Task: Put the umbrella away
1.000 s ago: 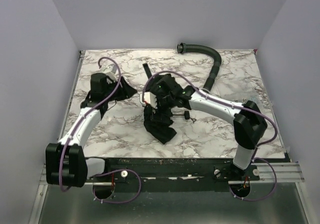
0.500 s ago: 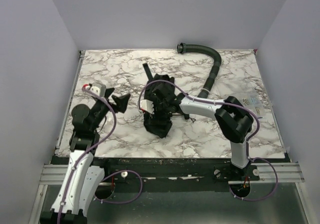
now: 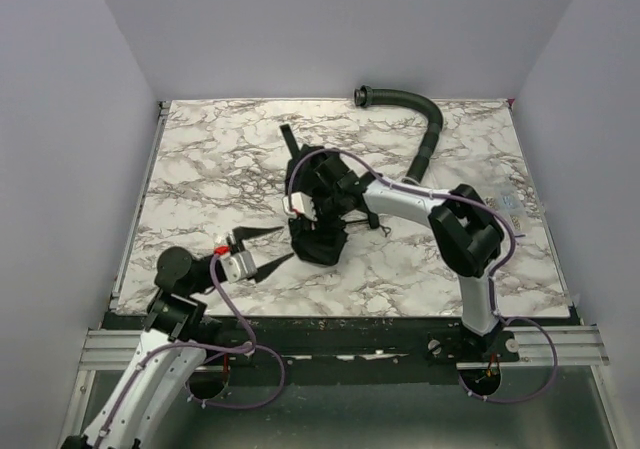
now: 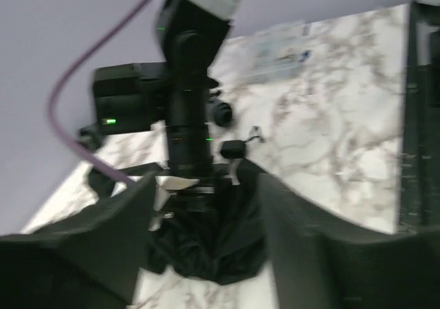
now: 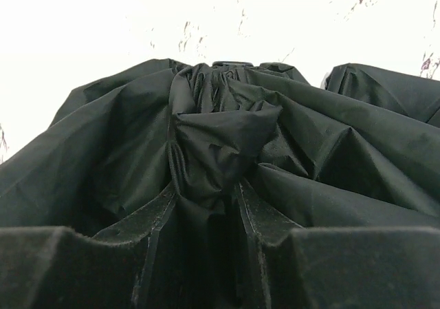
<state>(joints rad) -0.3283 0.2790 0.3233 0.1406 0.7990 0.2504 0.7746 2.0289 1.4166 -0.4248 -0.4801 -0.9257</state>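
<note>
The umbrella (image 3: 320, 242) lies as a crumpled black fabric bundle in the middle of the marble table. My right gripper (image 3: 314, 209) reaches down onto its far side. In the right wrist view, the right gripper (image 5: 205, 193) is shut on a bunched fold of the umbrella (image 5: 289, 144). My left gripper (image 3: 286, 245) hovers near the front edge, left of the bundle, open and holding nothing. In the left wrist view, the left gripper (image 4: 206, 185) frames the umbrella (image 4: 210, 243) at a distance, with the right arm (image 4: 187, 116) above it.
A curved black ribbed hose (image 3: 428, 134) lies at the back right. A short black strip (image 3: 291, 139) rests behind the umbrella. A small black tab on a cord (image 3: 377, 226) sits just right of the bundle. White walls close in the table on three sides.
My left arm has pulled back from the far left of the table to the near edge, and its gripper now points right. My right gripper has closed on the umbrella fabric.
</note>
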